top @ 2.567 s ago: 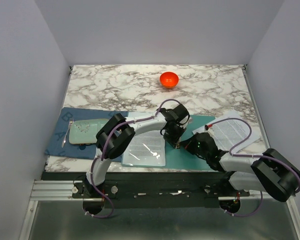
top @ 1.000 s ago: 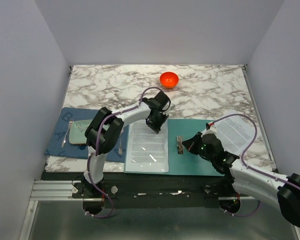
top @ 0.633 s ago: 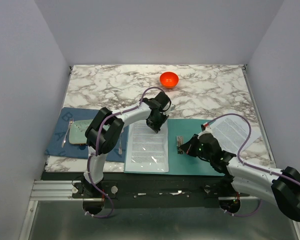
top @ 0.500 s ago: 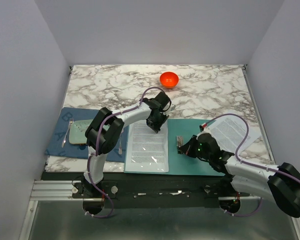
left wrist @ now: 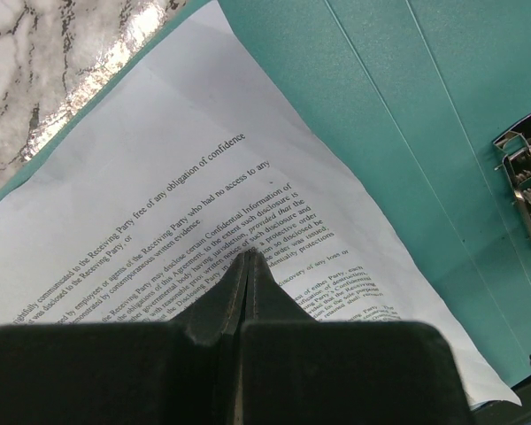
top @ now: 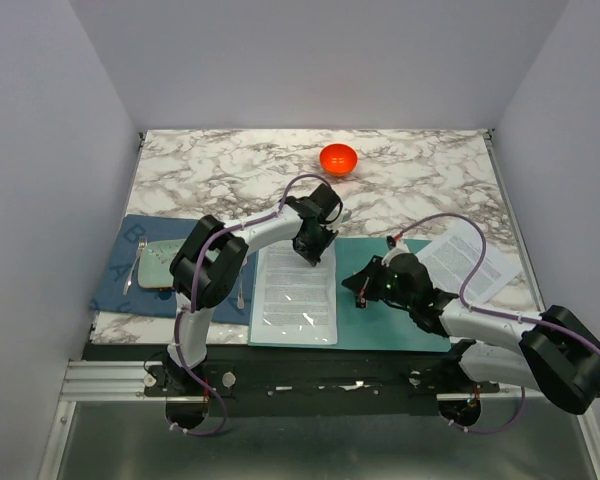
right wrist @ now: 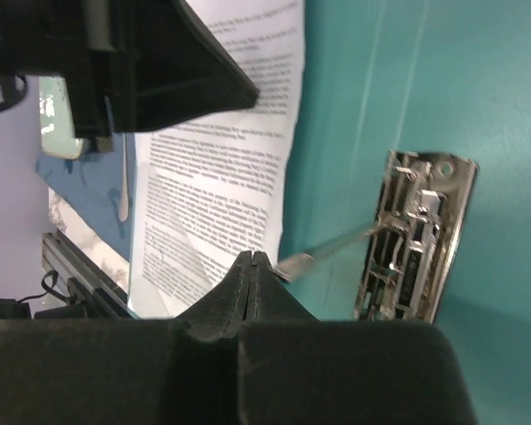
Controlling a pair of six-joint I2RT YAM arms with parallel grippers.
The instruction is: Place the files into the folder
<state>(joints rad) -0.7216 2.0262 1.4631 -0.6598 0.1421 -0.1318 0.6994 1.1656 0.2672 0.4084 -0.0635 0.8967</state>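
Pressing your closed, empty left gripper (left wrist: 248, 258) onto the files (top: 292, 295), you pinned them inside the open teal folder (top: 395, 325); your shut, empty right gripper (right wrist: 250, 258) sat beside its metal clip (right wrist: 414, 237), perhaps to lift it.

We record one worktop (top: 230, 170), white marble pattern with grey veining, across the middle of the frame. We count three plain pale lilac-grey walls: back wall (top: 320, 60) at the top, left wall (top: 40, 200) and right wall (top: 570, 120), closing it in on three sides. One slotted aluminium rail (top: 110, 378) runs along its near edge, lower frame. Below it we note a dull grey surface (top: 310, 450). Light is even and the shadows soft.
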